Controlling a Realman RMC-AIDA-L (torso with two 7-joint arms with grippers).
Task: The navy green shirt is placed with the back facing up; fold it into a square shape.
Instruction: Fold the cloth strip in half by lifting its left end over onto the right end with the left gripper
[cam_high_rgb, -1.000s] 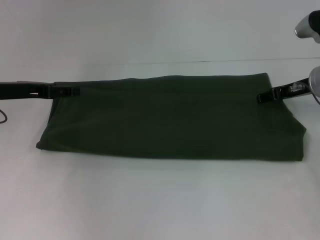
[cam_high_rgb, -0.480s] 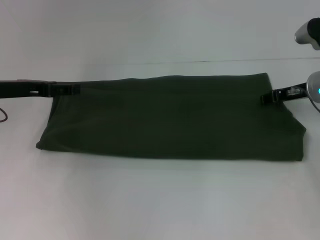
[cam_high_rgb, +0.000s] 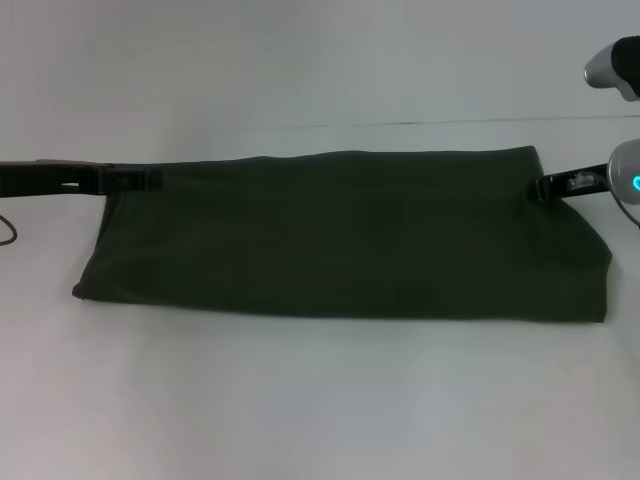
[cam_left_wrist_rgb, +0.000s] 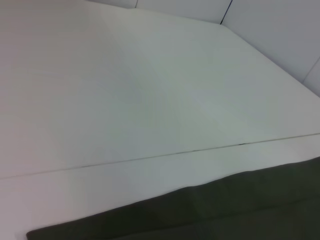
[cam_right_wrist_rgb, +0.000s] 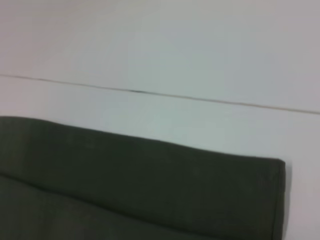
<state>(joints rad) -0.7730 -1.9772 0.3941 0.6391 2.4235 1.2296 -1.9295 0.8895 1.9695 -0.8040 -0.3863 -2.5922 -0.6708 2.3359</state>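
We judge one fold done: the shirt (cam_high_rgb: 345, 235) lies as a long band on the table (cam_high_rgb: 320, 400). Left gripper (cam_high_rgb: 150, 180) and right gripper (cam_high_rgb: 540, 187) sit at its far corners, grip state unclear; next, a crosswise fold.

Plain white desk (cam_high_rgb: 320, 400) fills most of head view, matte, no pattern. Thin dark seam (cam_high_rgb: 420, 123) runs across upper part of frame, roughly level, where desk top ends or two panels join; cannot tell which. Beyond seam, pale grey-white surface (cam_high_rgb: 300, 60), smooth and bare. Left wrist view shows white wall panels (cam_left_wrist_rgb: 280, 35) in upper right corner, split by dark vertical joint. Light soft and even, slightly brighter band just below seam, faint shadows only. Thin dark cable loop (cam_high_rgb: 8, 232) at left edge.
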